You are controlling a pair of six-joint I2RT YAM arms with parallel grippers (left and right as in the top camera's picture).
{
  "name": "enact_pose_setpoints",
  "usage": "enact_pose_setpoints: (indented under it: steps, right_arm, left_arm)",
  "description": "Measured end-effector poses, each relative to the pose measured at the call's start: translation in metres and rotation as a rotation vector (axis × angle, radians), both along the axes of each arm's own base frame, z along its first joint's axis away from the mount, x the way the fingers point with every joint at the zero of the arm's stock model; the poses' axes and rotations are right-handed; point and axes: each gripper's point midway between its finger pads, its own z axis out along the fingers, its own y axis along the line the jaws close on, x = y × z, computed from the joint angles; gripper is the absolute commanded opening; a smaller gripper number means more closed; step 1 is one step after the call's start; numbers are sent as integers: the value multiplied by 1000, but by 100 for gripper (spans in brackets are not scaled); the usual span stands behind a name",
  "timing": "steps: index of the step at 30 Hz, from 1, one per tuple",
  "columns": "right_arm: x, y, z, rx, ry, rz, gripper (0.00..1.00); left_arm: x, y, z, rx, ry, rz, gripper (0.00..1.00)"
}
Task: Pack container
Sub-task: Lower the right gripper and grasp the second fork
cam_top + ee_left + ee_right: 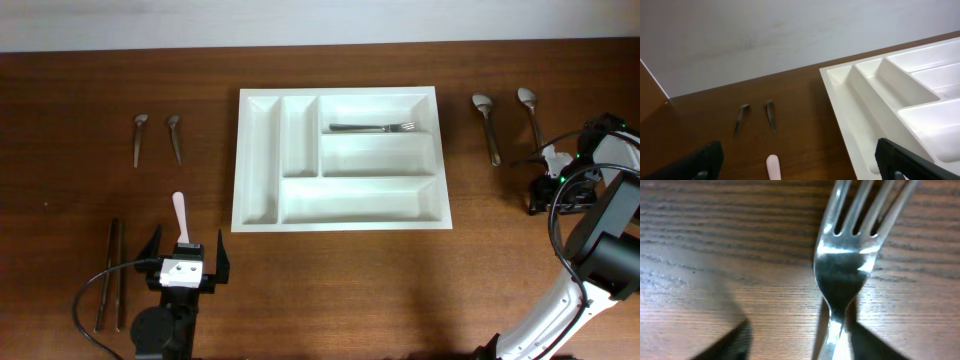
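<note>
The white cutlery tray (258, 160) lies at the table's centre and holds one fork (372, 127) in its top long compartment. Its left end also shows in the left wrist view (850, 115). My left gripper (187, 248) (800, 171) is open, with a pink-handled utensil (179, 212) (772, 167) lying on the table between its fingers. My right gripper (546, 195) (799, 350) is open and low over the table to the right of the tray. It straddles a steel fork (844, 265), whose neck lies close to the right finger.
Two spoons (139, 135) (741, 116) lie at the back left. Two more spoons (488, 125) lie at the back right. Two dark sticks (110, 275) lie beside the left arm at the front left. A white wall runs behind the table.
</note>
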Motion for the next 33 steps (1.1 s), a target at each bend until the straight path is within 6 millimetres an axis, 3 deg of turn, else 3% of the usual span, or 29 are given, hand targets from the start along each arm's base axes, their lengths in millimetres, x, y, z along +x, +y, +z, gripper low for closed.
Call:
enact_pose_setpoints:
  steps: [4, 11, 16, 18, 33]
  right_arm:
    - [0, 0, 0, 1, 0, -4, 30]
    - [2, 1, 0, 0, -10, -34, 15]
    - [4, -1, 0, -10, -21, -77, 11]
    - [4, -1, 0, -12, -22, -95, 4]
    - [19, -7, 1, -48, -91, -353, 3]
  left_arm:
    - [0, 0, 0, 0, 0, 0, 99]
    - [0, 0, 0, 0, 0, 0, 99]
    - [0, 0, 0, 0, 0, 0, 99]
    - [0, 0, 0, 0, 0, 0, 99]
    - [0, 0, 0, 0, 0, 0, 99]
